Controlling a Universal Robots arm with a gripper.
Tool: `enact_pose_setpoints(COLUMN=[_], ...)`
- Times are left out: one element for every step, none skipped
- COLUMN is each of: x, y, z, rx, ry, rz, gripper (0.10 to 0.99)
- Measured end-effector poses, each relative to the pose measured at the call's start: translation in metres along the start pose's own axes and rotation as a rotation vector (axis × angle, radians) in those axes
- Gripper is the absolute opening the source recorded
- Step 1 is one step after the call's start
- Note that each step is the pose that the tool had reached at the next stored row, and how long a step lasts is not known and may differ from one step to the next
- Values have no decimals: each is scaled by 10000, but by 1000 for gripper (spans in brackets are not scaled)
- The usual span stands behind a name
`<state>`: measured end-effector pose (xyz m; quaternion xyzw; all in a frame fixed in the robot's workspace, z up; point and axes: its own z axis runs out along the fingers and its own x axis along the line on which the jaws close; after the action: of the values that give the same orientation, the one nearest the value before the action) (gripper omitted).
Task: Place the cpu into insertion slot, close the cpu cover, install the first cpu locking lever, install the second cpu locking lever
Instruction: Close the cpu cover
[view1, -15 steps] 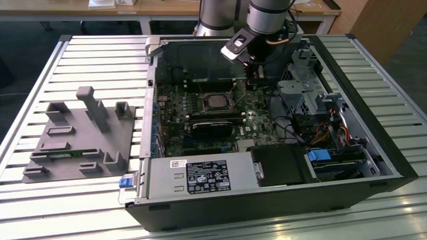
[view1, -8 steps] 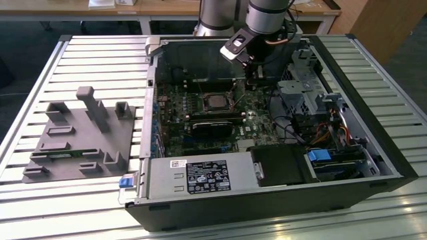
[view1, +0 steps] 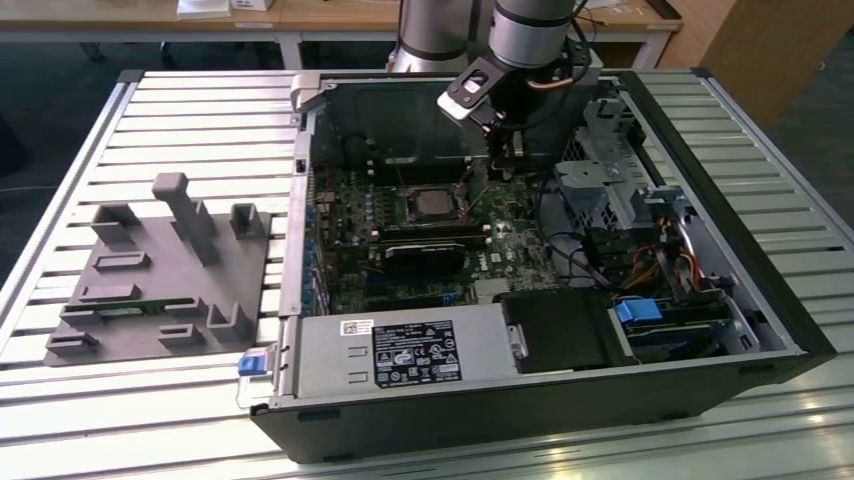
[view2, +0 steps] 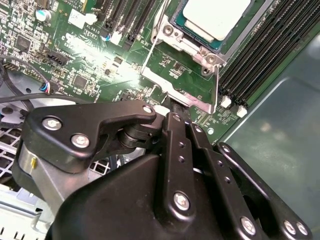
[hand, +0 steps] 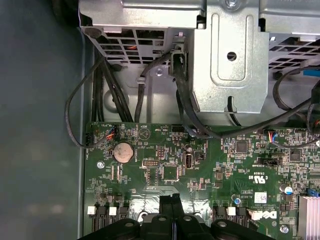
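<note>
1. The cpu (view2: 215, 17) sits in the insertion slot (view2: 199, 41), silver top up. In the exterior view both lie at about 8 o'clock from the tool (view1: 505, 160), near it, inside the open computer case (view1: 534, 410) on the desk (view1: 160, 110).
2. The cpu cover (view2: 177, 95) is not down. Its frame lies open off the chip on the tool's side, and green board shows through its window.
3. The tool's fingers are pressed together with nothing seen between them. In the second wrist view their tips meet the cover's free edge.
4. Count: one cpu, one slot, one cover, one tool.
</note>
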<state>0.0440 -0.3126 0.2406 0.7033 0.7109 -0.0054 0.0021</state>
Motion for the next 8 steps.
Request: enact_pose_setpoints(x=[0,0,0,0,0,0,0,0], y=[-1,-4,-6,-8,-10,-15,-23,-24], z=[0,0,0,0,0,0,0,0], rx=[0,0,0,0,0,0,0,0], ry=[0,-1,0,0,0,0,0,0], rz=[0,1,2,1,1,1,1,1], gripper=[106,106,106,106,106,106,106,106])
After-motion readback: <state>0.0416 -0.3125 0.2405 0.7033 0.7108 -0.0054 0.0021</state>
